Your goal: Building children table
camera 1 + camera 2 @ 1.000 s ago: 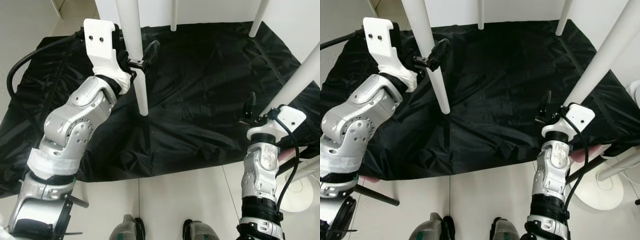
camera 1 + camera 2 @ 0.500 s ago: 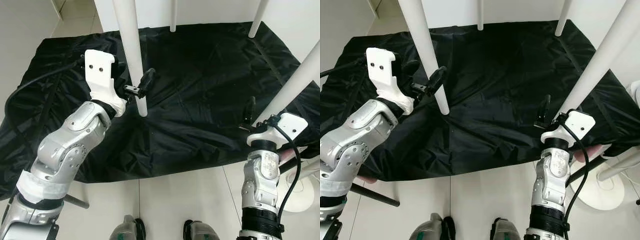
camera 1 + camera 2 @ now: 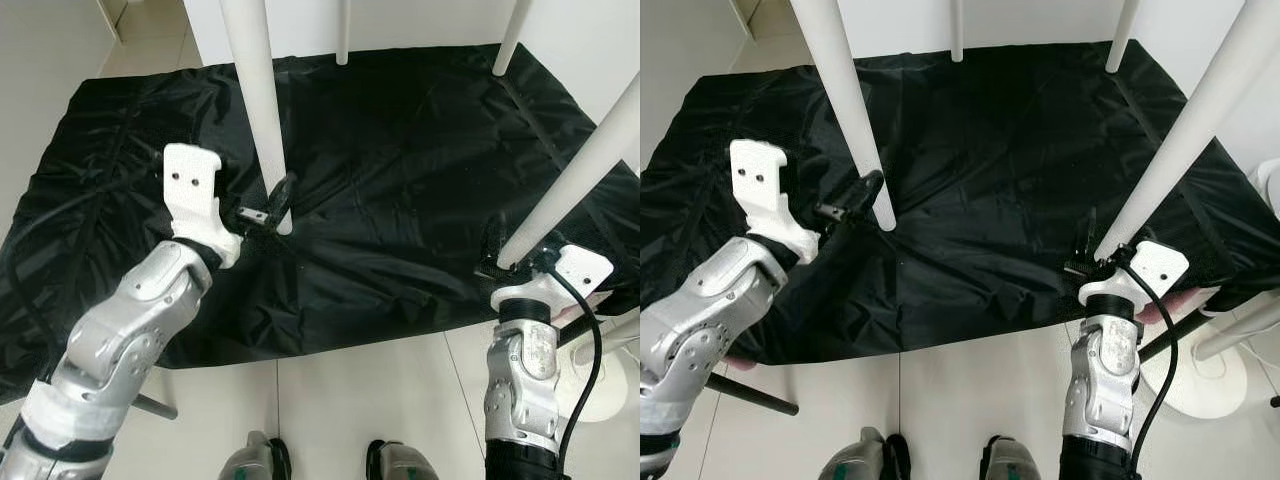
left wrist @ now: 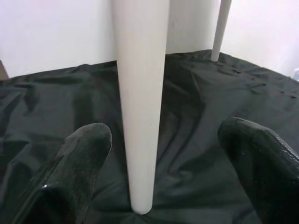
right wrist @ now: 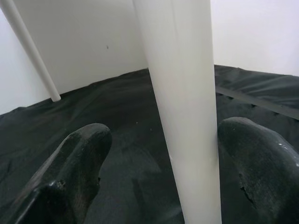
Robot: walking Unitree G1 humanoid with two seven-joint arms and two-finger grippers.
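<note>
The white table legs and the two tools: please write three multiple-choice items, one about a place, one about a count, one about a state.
1. Where do the round white table legs stand?
A. on a black plastic sheet
B. on a wooden bench
C. in a cardboard box

2. How many white legs are in the left eye view?
A. two
B. four
C. six

3. How is the left tool?
A. shut on a leg
B. holding a screwdriver
C. open, a leg beyond its fingertips

Answers:
1 A, the leg ends rest on the black plastic sheet.
2 B, two near, two far.
3 C, gaps show on both sides of the leg in the left wrist view.
</note>
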